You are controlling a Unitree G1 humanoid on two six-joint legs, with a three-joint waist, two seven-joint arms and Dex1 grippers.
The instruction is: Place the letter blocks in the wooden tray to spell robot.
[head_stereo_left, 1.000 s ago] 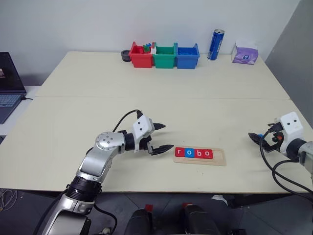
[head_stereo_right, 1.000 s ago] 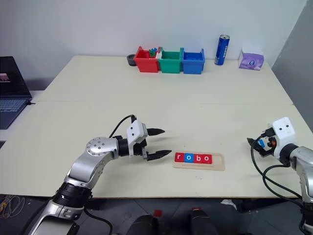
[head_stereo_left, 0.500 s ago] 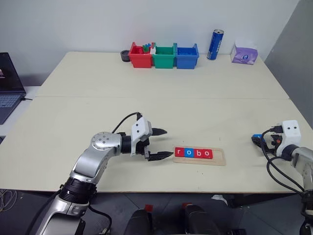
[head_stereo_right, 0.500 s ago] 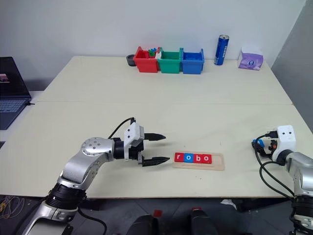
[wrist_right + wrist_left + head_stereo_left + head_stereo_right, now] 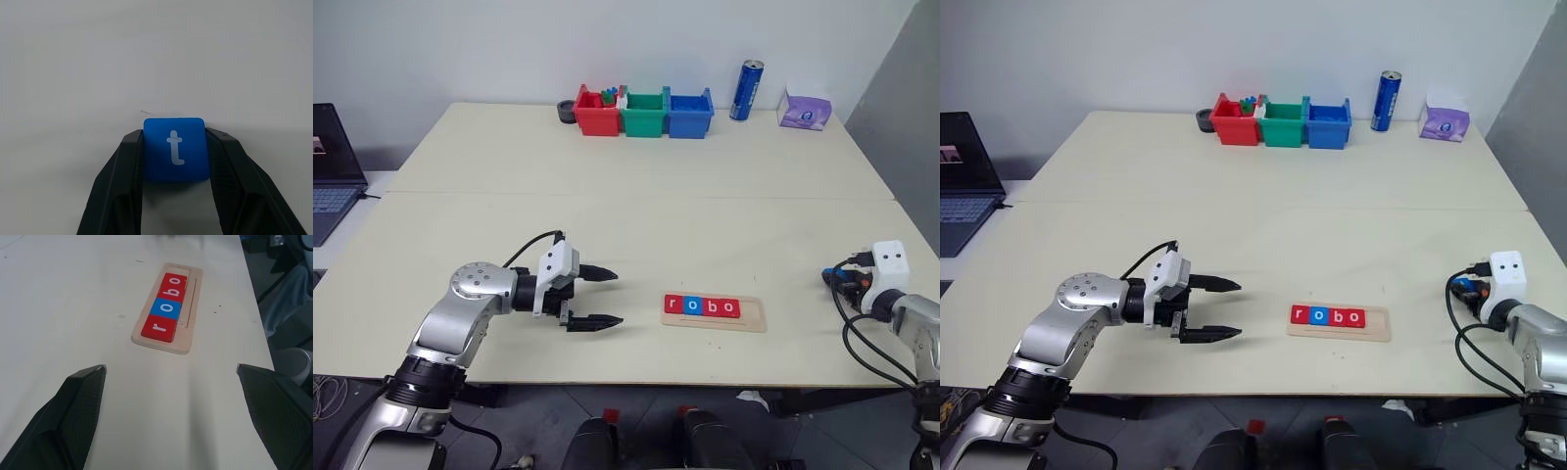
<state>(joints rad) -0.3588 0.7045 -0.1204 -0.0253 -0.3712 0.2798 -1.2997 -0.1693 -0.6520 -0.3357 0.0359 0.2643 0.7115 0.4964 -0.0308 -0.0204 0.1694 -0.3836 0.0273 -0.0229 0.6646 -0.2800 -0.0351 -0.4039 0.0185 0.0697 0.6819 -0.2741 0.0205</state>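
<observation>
My right end effector pinches the blue t block well right of the wooden tray, and my left end effector gapes wide, empty.

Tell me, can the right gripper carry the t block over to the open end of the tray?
Probably yes: the right gripper clamps the t block, and bare table separates it from the wooden tray.

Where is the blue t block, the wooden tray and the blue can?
blue t block [image 5: 176, 148], right wrist view, middle of its face, between the claw's fingers.
wooden tray [image 5: 755, 313], left eye view, bare right end.
blue can [image 5: 745, 90], left eye view, middle of its side.
</observation>
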